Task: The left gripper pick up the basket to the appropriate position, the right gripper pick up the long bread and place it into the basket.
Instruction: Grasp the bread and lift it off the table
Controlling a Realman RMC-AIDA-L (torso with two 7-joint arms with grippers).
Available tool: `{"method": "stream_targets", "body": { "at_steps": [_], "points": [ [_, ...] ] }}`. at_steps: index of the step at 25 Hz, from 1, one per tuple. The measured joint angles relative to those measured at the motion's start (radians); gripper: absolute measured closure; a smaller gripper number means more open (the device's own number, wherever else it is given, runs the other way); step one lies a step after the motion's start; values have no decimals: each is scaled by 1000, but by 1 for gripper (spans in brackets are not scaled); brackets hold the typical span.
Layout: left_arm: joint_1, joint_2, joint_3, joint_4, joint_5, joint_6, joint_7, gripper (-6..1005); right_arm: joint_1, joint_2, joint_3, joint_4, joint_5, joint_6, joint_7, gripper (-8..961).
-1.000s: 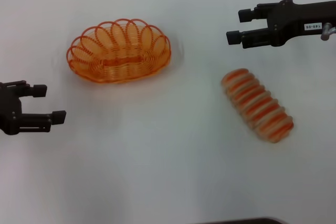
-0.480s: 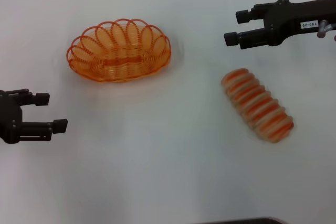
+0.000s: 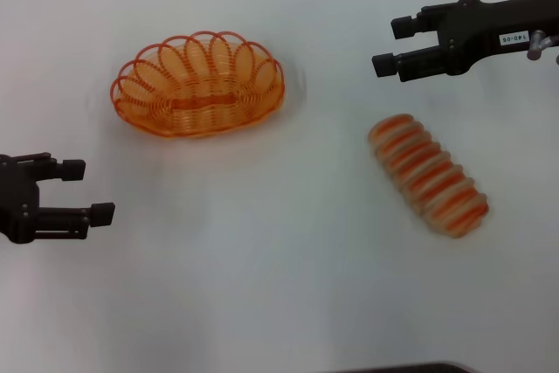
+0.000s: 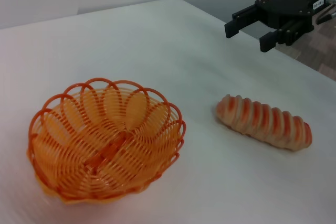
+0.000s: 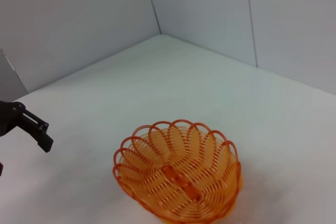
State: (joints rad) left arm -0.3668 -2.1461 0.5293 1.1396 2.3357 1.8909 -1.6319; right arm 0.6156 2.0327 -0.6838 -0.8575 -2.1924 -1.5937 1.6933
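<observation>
In the head view, the oval orange wire basket (image 3: 198, 84) sits empty at upper left on the white tabletop (image 3: 262, 259). The ridged orange-and-cream long bread (image 3: 428, 176) lies diagonally at right, well apart from it. The all-black left pincer (image 3: 87, 190) hovers at the left edge, released. The black right pincer (image 3: 391, 45) hangs at upper right, released, above the bread.

In the left wrist view, the basket (image 4: 105, 140) is at lower left, the bread (image 4: 264, 122) at right and the right pincer (image 4: 251, 29) at upper right.

In the right wrist view, the basket (image 5: 178, 174) sits low centre; the left pincer shows at the left edge.
</observation>
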Motion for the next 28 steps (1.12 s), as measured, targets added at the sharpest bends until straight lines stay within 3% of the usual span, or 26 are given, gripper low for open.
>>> {"method": "stream_targets", "body": {
  "at_steps": [10, 18, 21, 28],
  "points": [
    [0, 0, 2, 0, 1, 1, -10, 123, 7, -14, -15, 0, 0, 1, 45, 136],
    [2, -1, 5, -3, 4, 3, -15, 123, 25, -38, -47, -14, 0, -12, 137, 137],
    [1, -1, 5, -3, 7, 6, -22, 123, 32, -54, -75, -35, 0, -28, 192, 137],
    [-5, 0, 7, -3, 11, 11, -38, 122, 90, -117, -99, -72, -11, -140, 378, 137]
  ]
}}
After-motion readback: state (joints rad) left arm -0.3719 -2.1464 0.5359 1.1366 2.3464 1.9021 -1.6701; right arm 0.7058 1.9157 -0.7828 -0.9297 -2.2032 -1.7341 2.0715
